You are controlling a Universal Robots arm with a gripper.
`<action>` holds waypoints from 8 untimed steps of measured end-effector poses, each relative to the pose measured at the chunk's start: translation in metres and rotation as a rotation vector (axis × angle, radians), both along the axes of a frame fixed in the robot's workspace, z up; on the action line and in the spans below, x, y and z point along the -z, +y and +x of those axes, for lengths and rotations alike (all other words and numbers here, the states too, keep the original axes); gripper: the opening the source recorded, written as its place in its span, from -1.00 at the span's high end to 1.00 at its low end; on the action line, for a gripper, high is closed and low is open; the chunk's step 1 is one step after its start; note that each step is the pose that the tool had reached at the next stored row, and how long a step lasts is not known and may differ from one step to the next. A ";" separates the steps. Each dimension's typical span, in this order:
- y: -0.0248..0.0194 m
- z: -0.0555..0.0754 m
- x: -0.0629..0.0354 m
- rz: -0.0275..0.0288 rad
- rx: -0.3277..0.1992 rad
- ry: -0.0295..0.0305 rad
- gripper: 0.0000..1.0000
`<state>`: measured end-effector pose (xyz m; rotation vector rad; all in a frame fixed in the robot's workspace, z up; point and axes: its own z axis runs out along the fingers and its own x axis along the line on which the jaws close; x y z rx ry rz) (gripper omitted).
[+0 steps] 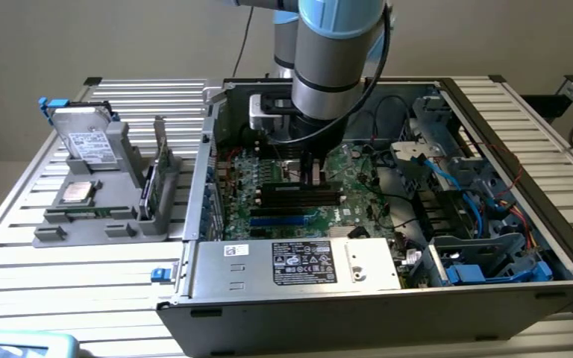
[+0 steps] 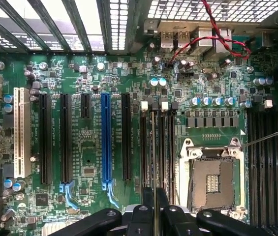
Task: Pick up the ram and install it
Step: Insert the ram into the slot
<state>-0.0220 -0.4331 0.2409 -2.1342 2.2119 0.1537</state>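
the ram (image 2: 154,147) is gripped edge-on in the narrow claw (image 2: 154,199); it should be kept parallel over the memory slot (image 2: 162,147).

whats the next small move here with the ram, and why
Probably ease straight down a little. The hand looks shut on the ram, seen edge-on and lined up along the black memory slots beside the empty CPU socket. Whether it touches a slot can't be told, so a slow descent seems safest.
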 end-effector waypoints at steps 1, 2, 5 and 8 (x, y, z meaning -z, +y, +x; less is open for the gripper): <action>0.0004 0.000 0.0018 0.0001 0.000 -0.0001 0.70; 0.0007 0.000 0.0037 0.0001 0.000 0.0000 0.70; 0.0007 0.000 0.0074 0.0000 0.000 0.0000 0.70; -0.0002 0.000 0.0076 0.0001 0.000 0.0016 0.70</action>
